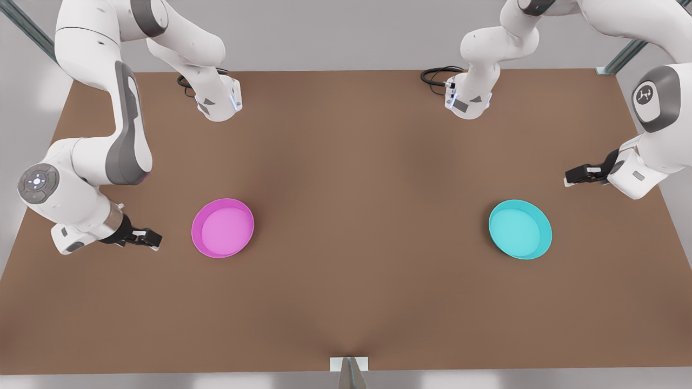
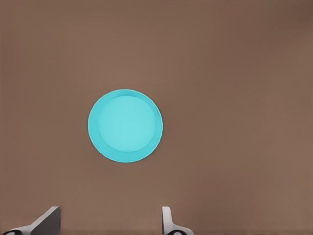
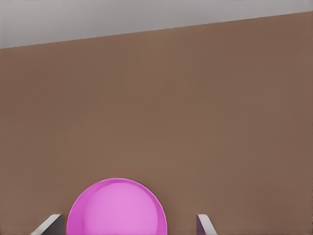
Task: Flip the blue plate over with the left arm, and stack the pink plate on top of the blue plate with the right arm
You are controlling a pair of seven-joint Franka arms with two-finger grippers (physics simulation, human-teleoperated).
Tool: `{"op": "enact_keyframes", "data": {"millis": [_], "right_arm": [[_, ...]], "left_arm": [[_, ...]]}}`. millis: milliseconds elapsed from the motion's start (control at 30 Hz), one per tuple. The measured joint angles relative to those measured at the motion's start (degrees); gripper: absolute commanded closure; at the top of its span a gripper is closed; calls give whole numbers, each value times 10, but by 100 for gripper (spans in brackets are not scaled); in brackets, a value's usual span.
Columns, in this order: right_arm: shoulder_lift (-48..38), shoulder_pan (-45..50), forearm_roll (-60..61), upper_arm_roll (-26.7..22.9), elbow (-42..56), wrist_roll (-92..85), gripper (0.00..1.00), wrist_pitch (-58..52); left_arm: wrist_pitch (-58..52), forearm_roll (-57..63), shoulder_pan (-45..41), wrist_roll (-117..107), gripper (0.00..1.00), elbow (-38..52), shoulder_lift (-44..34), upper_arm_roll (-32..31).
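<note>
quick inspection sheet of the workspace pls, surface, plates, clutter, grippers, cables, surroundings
surface: brown table, flat, bare between the two plates.
job's things: blue plate lies open side up on the front view's right; pink plate lies open side up on the front view's left. They lie far apart, not stacked.
clutter: nothing seen.
grippers: left gripper open, above the table beyond the blue plate, holding nothing; right gripper open, beside the pink plate, not touching it.
cables: black cable loop by the left arm's base; short cable bit by the right arm's base.
surroundings: grey wall behind, metal frame struts at the corners.
</note>
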Motion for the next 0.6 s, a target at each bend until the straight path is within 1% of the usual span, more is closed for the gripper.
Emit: {"op": "enact_keyframes", "data": {"millis": [67,100,133,200,233,267,300,333,367,433,500,567,600], "right_arm": [[2,0,0,0,1,1,0,1],[3,4,-1,-1,1,1,0,1],[4,8,-3,0,0,6,0,2],[4,30,-3,1,-2,6,0,-13],[-3,39,7,3,0,6,0,-59],[-8,29,35,5,7,4,0,-75],[7,10,37,3,7,1,0,-71],[54,-15,68,6,20,-6,0,-62],[60,-6,83,7,49,-10,0,-50],[58,-3,51,6,65,-10,0,-49],[58,11,35,7,62,-9,0,-54],[61,25,34,7,57,-10,0,-78],[61,30,35,7,57,-11,0,-80]], "left_arm": [[0,0,5,2,0,-1,12,-1],[6,-7,49,51,0,-1,54,-3],[50,-22,132,146,0,-1,119,-1],[124,-49,163,223,0,-4,198,-2],[156,-68,174,234,0,-6,234,-2],[180,-88,174,235,0,-7,257,-2],[206,-105,173,237,0,-7,280,-2],[228,-117,171,239,0,-8,297,-3],[247,-127,171,239,0,-8,312,-5],[268,-139,171,252,0,-9,336,-6],[280,-147,172,262,0,-9,353,-6],[276,-150,171,285,0,-20,352,-8],[277,-152,167,295,0,-45,340,-9]]}}
